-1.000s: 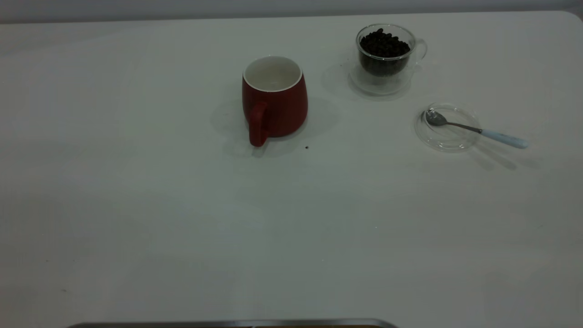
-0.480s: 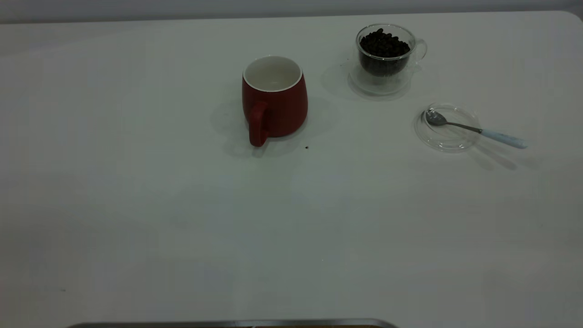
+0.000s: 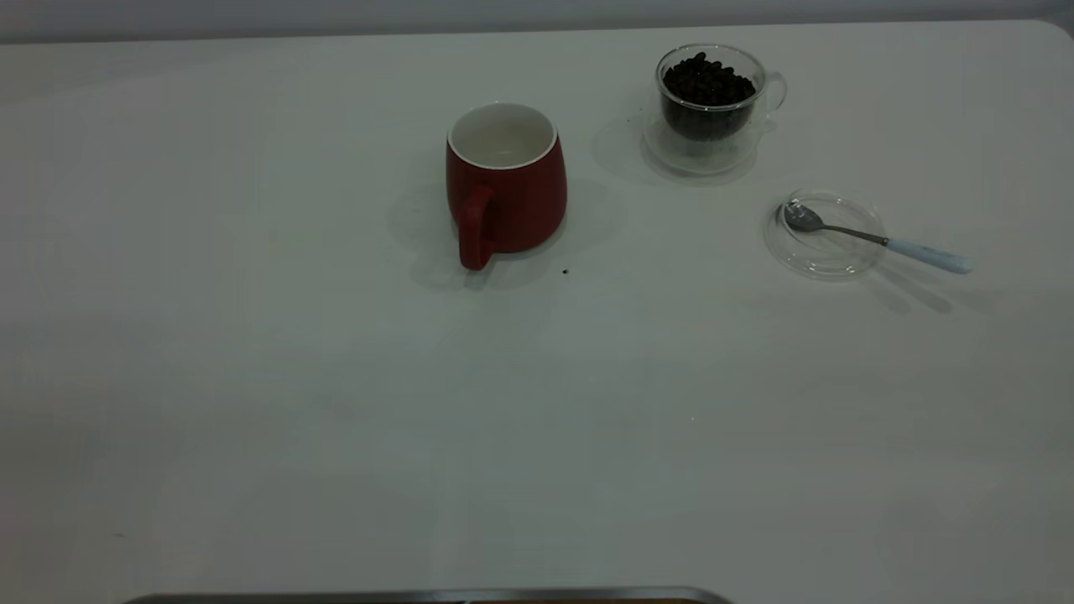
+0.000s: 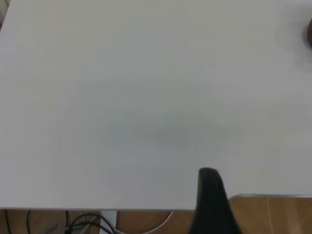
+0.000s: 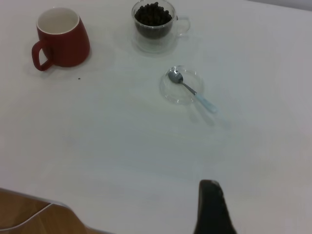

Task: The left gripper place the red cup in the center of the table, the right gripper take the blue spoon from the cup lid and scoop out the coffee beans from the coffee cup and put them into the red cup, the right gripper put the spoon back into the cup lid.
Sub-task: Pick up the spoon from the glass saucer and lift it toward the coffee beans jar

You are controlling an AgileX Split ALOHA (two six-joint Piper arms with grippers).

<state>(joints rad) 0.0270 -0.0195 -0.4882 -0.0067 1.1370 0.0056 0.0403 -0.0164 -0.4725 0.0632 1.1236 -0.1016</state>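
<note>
The red cup (image 3: 506,189) stands upright near the table's (image 3: 336,403) middle back, its white inside empty and its handle toward the near side; it also shows in the right wrist view (image 5: 61,39). The coffee cup (image 3: 711,109), full of coffee beans (image 3: 707,84), stands to its right at the back. The blue spoon (image 3: 873,239) lies with its bowl in the cup lid (image 3: 826,247), handle over the rim. Neither arm shows in the exterior view. My right gripper (image 5: 212,207) is far back from the spoon (image 5: 192,91). My left gripper (image 4: 210,200) is at the table's edge.
A tiny dark speck (image 3: 565,272) lies on the table just in front of the red cup. A grey metal edge (image 3: 419,597) runs along the table's near side. In the left wrist view, cables (image 4: 87,222) and wooden floor show past the table edge.
</note>
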